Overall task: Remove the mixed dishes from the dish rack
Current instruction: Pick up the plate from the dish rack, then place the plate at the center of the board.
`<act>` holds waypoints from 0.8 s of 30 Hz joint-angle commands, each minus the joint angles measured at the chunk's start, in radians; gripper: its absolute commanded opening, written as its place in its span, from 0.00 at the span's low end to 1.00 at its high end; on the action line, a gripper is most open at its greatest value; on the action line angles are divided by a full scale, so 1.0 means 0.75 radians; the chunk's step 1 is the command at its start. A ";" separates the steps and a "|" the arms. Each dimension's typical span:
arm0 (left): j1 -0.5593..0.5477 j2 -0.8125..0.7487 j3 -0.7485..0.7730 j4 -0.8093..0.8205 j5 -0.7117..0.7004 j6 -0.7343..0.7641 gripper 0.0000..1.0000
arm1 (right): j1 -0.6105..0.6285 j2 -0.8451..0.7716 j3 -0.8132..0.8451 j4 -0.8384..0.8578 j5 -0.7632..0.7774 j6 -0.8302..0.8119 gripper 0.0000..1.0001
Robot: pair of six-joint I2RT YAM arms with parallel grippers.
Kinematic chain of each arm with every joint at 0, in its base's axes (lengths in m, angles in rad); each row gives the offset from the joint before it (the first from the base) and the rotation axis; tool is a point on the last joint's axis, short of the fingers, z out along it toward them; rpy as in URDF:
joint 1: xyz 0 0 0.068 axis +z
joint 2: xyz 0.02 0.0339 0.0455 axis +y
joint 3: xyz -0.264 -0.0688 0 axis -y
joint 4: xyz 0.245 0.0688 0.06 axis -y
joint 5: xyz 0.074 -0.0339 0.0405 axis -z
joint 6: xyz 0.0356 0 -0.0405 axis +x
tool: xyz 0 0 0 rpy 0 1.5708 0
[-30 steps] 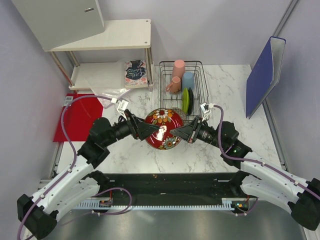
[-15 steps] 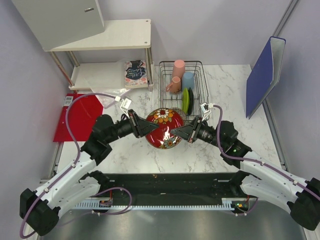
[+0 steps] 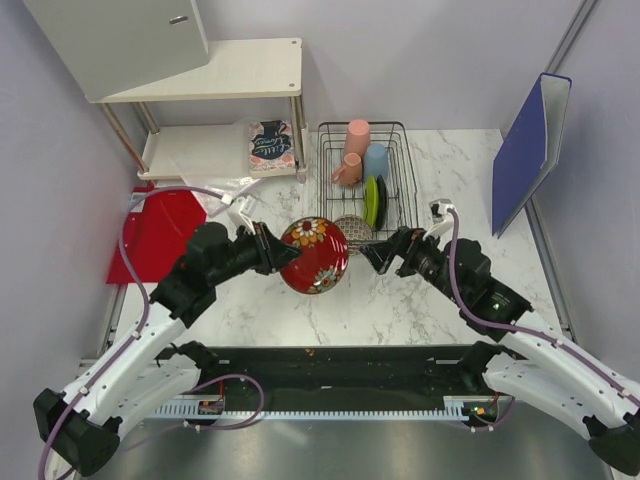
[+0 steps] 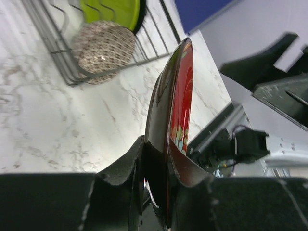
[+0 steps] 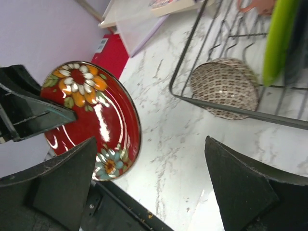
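Observation:
The dark red patterned plate [image 3: 318, 257] hangs above the marble in front of the dish rack [image 3: 404, 178]. My left gripper [image 3: 284, 254] is shut on its left rim, and in the left wrist view the plate [image 4: 179, 91] stands edge-on between the jaws [image 4: 166, 150]. My right gripper [image 3: 380, 254] is open and empty, just right of the plate [image 5: 91, 110]. In the rack are a tall pink cup [image 3: 357, 138], a small pink mug [image 3: 348, 169], a light-blue cup [image 3: 376, 160], a lime-green plate [image 3: 371, 200], a black plate [image 3: 382, 201] and a beige speckled bowl [image 3: 352, 231].
A white shelf [image 3: 225, 70] stands at the back left with a floral packet [image 3: 271, 145] on its lower level. A red mat [image 3: 160, 232] lies at the left. A blue folder [image 3: 530, 150] leans at the right wall.
The right gripper has let go of the red plate, opened wide and pulled back to the right. The left gripper has shut on the plate's rim and now holds it alone, slightly further left.

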 commanded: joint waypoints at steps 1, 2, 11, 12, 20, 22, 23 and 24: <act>0.097 -0.033 0.139 -0.116 -0.223 -0.014 0.02 | 0.002 -0.101 0.054 -0.161 0.286 -0.052 0.98; 0.129 -0.027 0.143 -0.144 -0.244 -0.056 0.02 | 0.002 -0.142 0.050 -0.171 0.320 -0.048 0.98; 0.657 0.253 0.098 -0.159 -0.177 -0.310 0.02 | 0.002 -0.285 -0.034 -0.198 0.337 -0.040 0.98; 0.672 0.278 0.092 -0.129 -0.193 -0.321 0.02 | 0.004 -0.291 -0.040 -0.202 0.335 -0.040 0.98; 0.692 0.680 0.084 0.290 -0.199 -0.400 0.02 | 0.002 -0.345 -0.086 -0.208 0.302 -0.013 0.98; 0.696 0.748 0.088 0.346 -0.175 -0.417 0.02 | 0.004 -0.351 -0.092 -0.216 0.306 -0.015 0.98; 0.698 0.793 0.084 0.369 -0.173 -0.431 0.02 | 0.002 -0.361 -0.094 -0.218 0.304 -0.017 0.98; 0.698 0.820 0.084 0.397 -0.177 -0.433 0.02 | 0.002 -0.365 -0.096 -0.222 0.306 -0.024 0.98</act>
